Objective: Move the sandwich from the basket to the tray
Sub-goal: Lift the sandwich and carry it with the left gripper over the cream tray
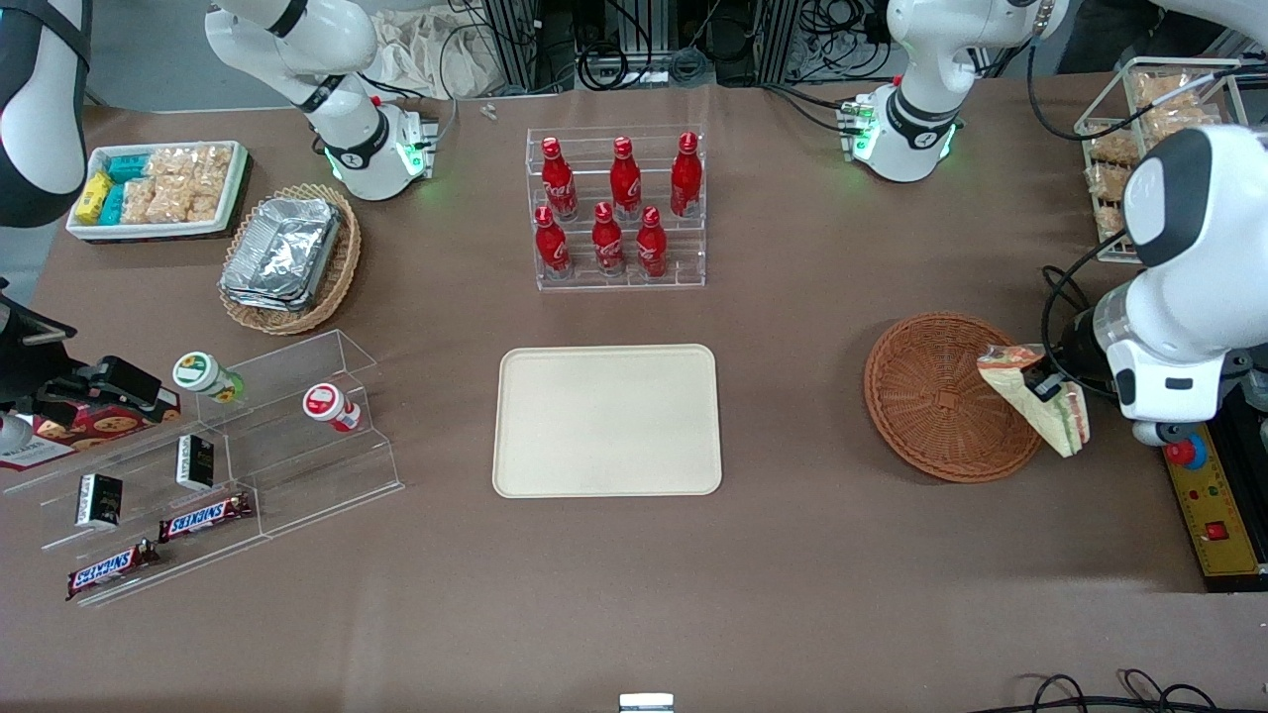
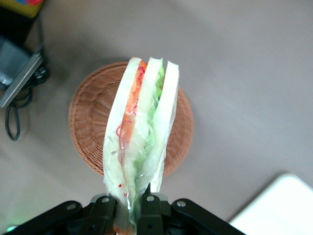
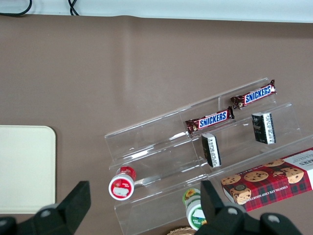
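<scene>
The gripper [image 2: 128, 208] pinches the sandwich [image 2: 139, 129] by one end, its length running straight out from the fingers, hanging above the basket [image 1: 936, 396]; the tray [image 1: 606, 420] lies sideways toward the parked arm's end of the tabletop [image 1: 792, 574]

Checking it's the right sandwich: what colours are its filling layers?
Orange-red, white and green between pale bread; the sandwich, held in the gripper, shows best in the left wrist view.

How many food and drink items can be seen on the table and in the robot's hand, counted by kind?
Red cola bottles: 6
Snickers bars: 2
Small cups with round lids: 2
Small black packs: 2
Cookie box: 1
Sandwich, clamped in the hand above the basket edge: 1
Total: 14, not counting the wrapped packs at the back
</scene>
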